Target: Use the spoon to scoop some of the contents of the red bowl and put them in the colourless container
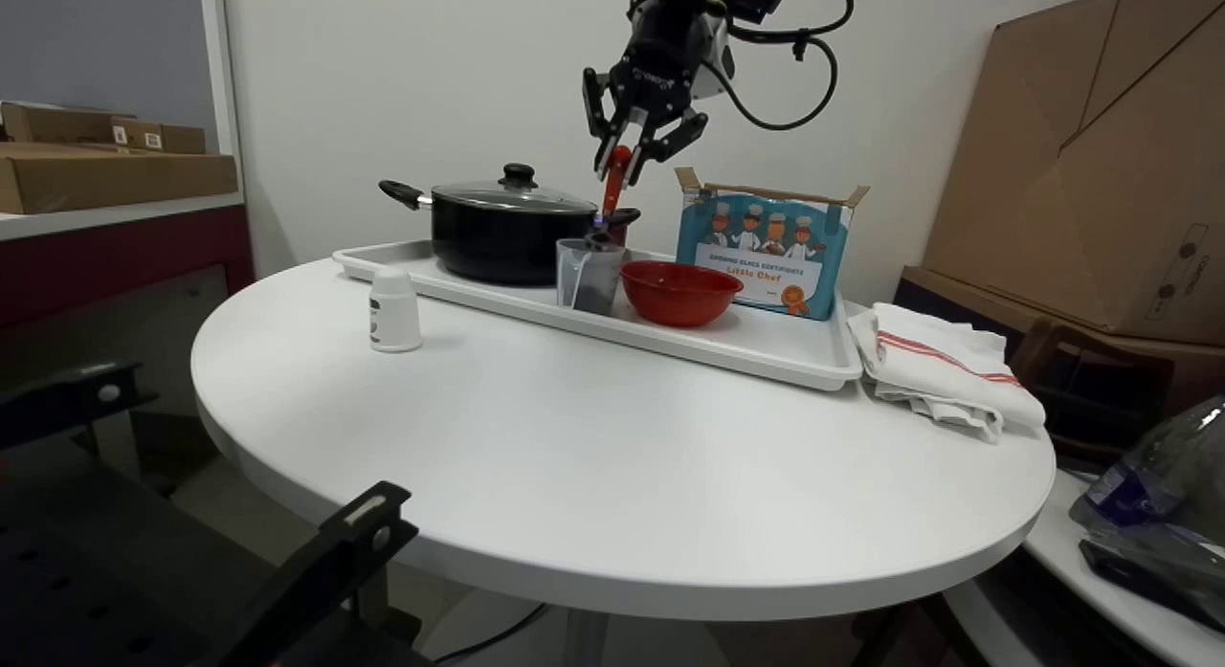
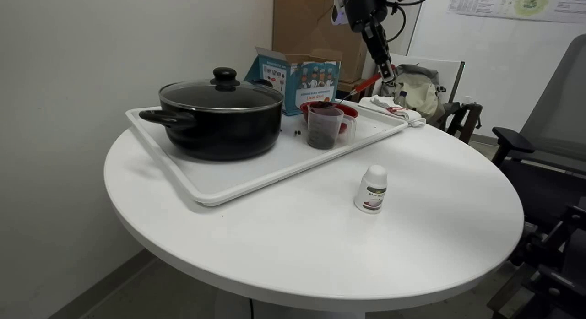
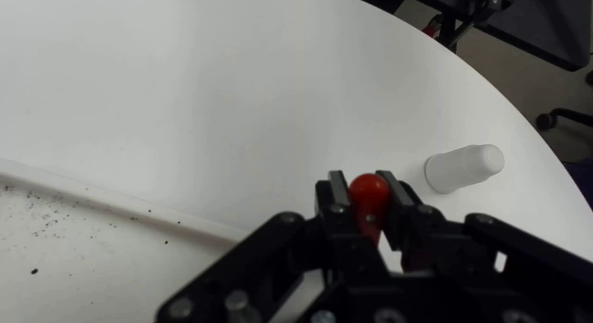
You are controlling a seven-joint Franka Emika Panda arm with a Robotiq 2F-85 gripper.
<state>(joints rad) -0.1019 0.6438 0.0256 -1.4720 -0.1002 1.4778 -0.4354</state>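
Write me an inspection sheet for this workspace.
Surface: round white table, rectangular white tray; dark specks on the tray.
Job's things: thin red-handled spoon, head at the mouth of a clear cup with dark contents; round red bowl beside the cup.
Clutter: black glass-lidded pot, blue cardboard box, white bottle, red-striped white cloth.
Gripper: black gripper shut on the spoon.
Cables: black cable looping near the gripper, second cable under the table.
Surroundings: large brown cardboard box, grey office chair.

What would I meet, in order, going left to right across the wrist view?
Dark specks on the white tray → red spoon handle, held in the hand → white bottle on the table → what looks like a black chair caster past the table's edge.
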